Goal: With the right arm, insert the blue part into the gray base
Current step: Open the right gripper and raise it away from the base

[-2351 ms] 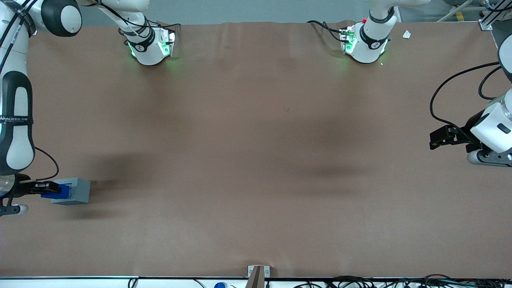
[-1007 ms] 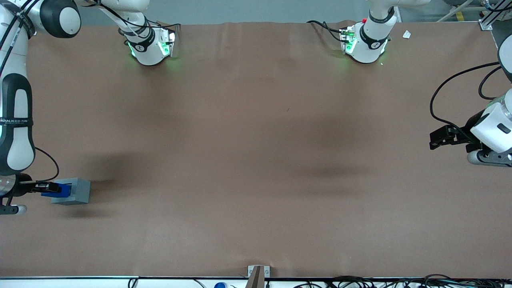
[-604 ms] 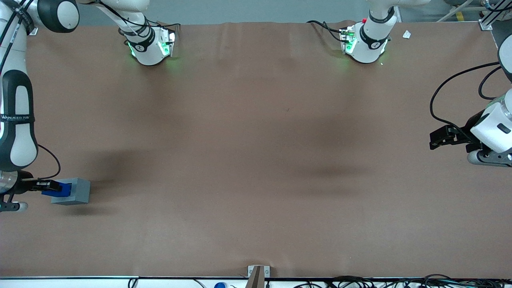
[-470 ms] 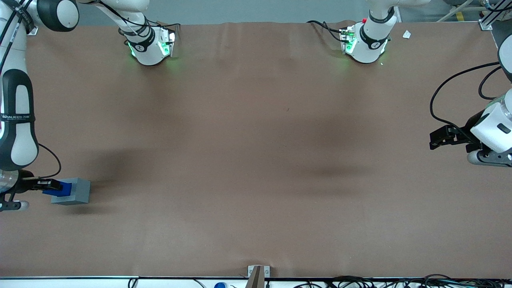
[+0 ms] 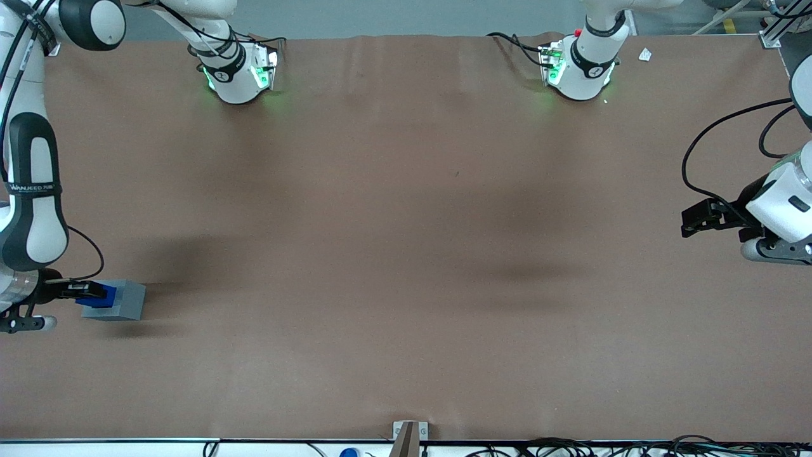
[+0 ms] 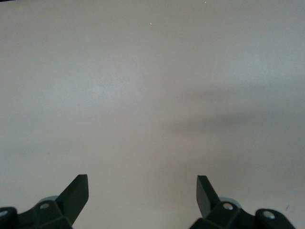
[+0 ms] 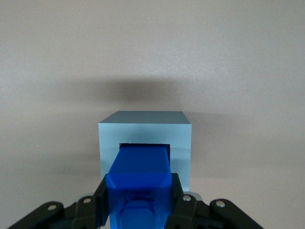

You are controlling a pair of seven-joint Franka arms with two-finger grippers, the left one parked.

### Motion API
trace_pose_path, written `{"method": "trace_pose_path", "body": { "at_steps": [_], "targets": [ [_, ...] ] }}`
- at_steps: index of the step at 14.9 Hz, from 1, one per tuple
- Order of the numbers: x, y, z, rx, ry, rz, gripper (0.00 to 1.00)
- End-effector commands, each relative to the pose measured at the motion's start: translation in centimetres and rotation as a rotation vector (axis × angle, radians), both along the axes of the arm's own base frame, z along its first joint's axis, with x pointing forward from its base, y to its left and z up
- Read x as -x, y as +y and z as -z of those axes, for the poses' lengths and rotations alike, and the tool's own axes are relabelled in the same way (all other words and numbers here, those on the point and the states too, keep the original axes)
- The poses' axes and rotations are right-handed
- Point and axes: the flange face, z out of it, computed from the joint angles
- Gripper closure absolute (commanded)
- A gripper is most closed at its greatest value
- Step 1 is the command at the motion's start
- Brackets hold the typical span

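Observation:
The gray base sits on the brown table at the working arm's end. My gripper is shut on the blue part, whose leading end reaches into the base's square recess. In the right wrist view the blue part is clamped between both black fingers, and its forward end enters the opening of the gray base. How deep the part sits inside is hidden.
The right arm rises along the table's end above the base. Two white arm bases with green lights stand far from the front camera. A small metal bracket sits at the table's near edge.
The gripper with the blue part has shifted toward the gray base, and the part's end sits deeper in the recess. The base has slid slightly along the table. The arm's forearm has swung inward.

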Motion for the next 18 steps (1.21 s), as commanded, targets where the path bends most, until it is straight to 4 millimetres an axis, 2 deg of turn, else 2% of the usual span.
{"method": "trace_pose_path", "body": {
  "at_steps": [1, 3, 5, 7, 8, 11, 13, 15, 18],
  "targets": [
    [0.9, 0.1, 2.6, -0.019, 0.029, -0.001, 0.22],
    [0.8, -0.1, 2.3, -0.024, 0.019, 0.007, 0.00],
    [0.2, 0.5, 1.4, -0.016, 0.005, -0.004, 0.00],
    [-0.4, 0.4, -1.3, -0.005, -0.034, -0.004, 0.00],
    [-0.4, 0.6, -3.3, 0.005, -0.055, -0.004, 0.00],
    [0.2, 3.4, -9.7, -0.002, -0.060, 0.046, 0.00],
    [1.1, 6.8, -15.1, -0.012, -0.057, 0.106, 0.00],
    [3.1, 10.2, -21.2, -0.022, -0.061, 0.099, 0.00],
    [5.7, 14.6, -26.9, -0.003, -0.042, 0.095, 0.00]
  ]
}}
